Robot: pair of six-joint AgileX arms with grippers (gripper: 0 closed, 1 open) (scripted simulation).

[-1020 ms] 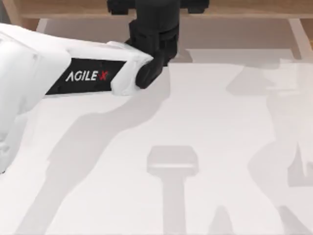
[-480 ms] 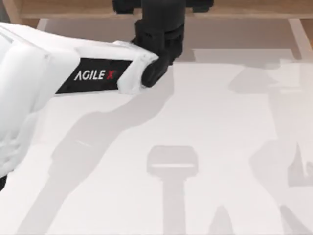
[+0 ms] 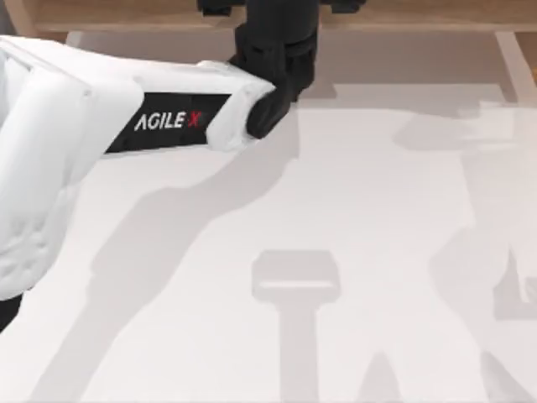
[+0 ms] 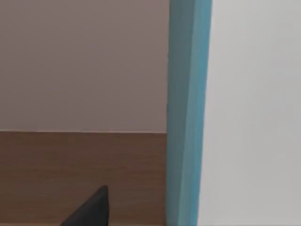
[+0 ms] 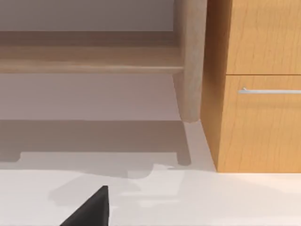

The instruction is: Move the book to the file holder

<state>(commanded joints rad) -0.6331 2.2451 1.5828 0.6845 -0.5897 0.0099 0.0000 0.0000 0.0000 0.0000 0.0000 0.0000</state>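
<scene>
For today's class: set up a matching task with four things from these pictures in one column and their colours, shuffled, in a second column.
Things:
1. book, its edge
2. drawer handle
3. cabinet front
4. left arm, its shell

Colours:
a. silver-grey
b. white
c. teal
d. orange-brown wood

Right pairs: 1-c, 2-a, 3-d, 4-b.
</scene>
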